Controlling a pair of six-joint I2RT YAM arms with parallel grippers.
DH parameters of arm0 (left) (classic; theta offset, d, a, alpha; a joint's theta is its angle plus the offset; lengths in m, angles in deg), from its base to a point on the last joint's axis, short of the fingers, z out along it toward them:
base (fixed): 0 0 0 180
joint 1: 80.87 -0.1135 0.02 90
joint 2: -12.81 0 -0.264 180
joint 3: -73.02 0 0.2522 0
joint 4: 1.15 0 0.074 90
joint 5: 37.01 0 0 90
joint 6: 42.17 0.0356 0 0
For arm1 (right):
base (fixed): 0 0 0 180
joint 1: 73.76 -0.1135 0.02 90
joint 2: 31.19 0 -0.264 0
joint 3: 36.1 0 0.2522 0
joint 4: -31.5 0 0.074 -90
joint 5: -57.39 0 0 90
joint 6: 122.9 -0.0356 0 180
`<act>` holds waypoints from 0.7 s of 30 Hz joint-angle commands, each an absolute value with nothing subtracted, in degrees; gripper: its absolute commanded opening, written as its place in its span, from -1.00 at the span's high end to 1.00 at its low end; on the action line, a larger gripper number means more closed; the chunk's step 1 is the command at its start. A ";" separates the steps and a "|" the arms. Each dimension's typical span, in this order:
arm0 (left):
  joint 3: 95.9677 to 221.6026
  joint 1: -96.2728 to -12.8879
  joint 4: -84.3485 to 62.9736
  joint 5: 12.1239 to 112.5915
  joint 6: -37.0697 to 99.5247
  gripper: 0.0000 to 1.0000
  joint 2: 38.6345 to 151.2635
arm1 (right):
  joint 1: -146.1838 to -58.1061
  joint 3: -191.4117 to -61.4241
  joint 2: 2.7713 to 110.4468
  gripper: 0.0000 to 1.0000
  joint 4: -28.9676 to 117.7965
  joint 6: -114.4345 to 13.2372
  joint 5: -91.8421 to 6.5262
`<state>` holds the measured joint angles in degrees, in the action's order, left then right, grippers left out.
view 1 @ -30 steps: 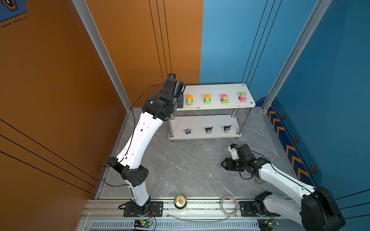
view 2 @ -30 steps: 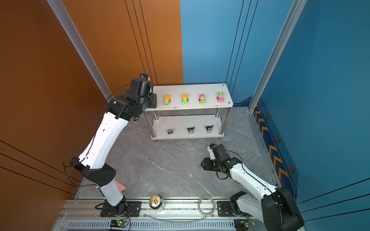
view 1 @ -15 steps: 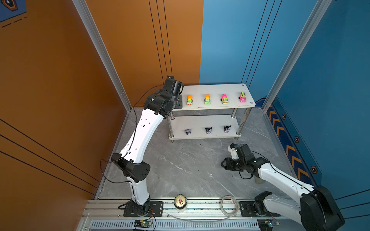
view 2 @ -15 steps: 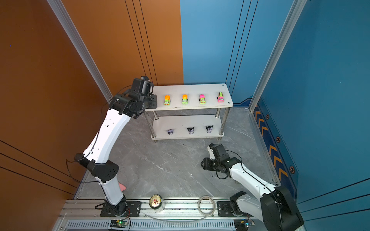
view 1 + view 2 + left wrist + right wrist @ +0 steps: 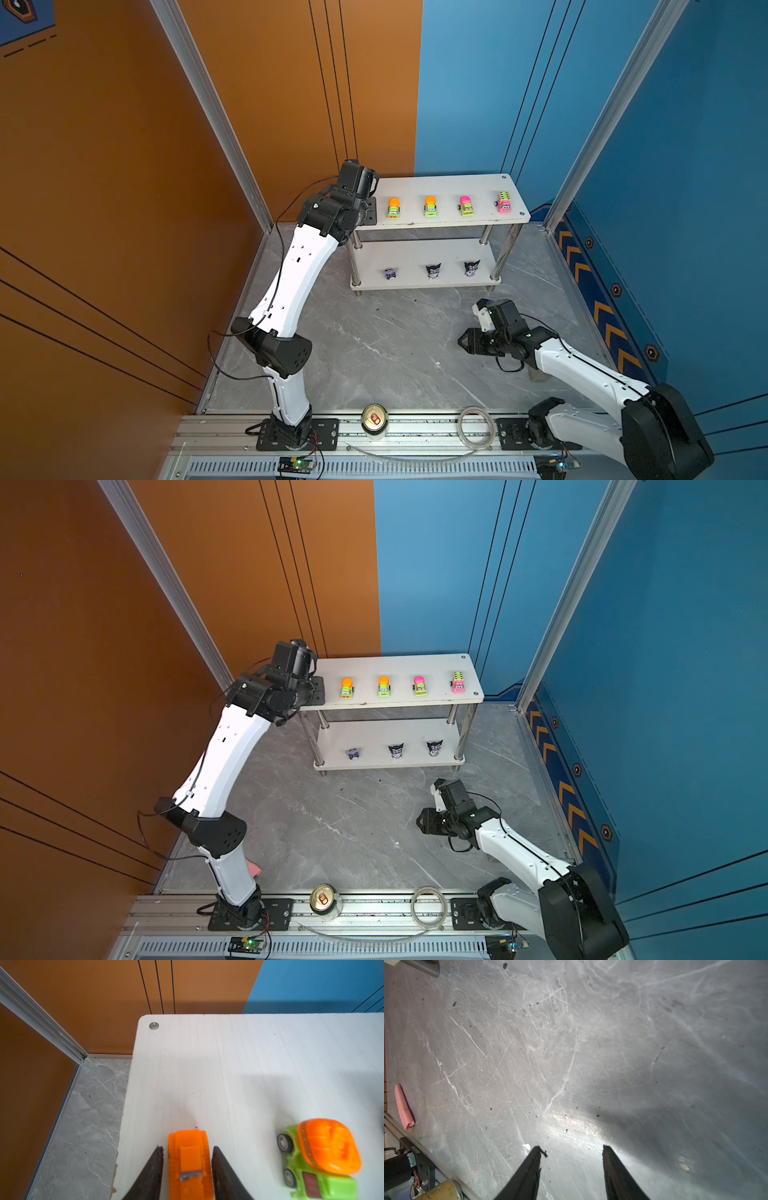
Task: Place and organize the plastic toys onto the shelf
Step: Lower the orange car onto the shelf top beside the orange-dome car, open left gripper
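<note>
L hand (image 5: 187,1147) open, straddling orange car (image 5: 190,1167) lengthwise on shelf (image 5: 228,1064) top, left end, not touching; R hand (image 5: 572,1146) open, empty.

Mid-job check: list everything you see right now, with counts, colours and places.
shelf: one, white, by the back wall
toy cars: five, neon orange/green/pink; four in a row on the top tier, an orange car at its left end
figurines: three, black-purple-white, lower tier
drink can: one, gold-topped, front rail
tape ring: one, clear, front rail
pink ribbed piece: one, floor, front left
left gripper: open, astride the orange car
right gripper: open, empty, over the floor
</note>
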<state>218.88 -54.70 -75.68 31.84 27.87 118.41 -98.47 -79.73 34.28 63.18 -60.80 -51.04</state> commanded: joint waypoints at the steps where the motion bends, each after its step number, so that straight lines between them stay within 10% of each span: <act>1: 219.20 -55.25 -76.82 32.59 27.53 0.17 119.42 | -98.11 -78.81 33.80 -0.02 62.76 -60.85 -51.29; 12: 219.25 -54.96 -76.96 33.05 27.36 0.28 119.12 | -98.12 -78.61 34.02 -0.02 62.55 -60.94 -51.33; 21: 221.28 -53.87 -77.44 32.07 28.15 -0.37 116.74 | -98.11 -78.93 33.86 -0.08 63.47 -60.55 -50.38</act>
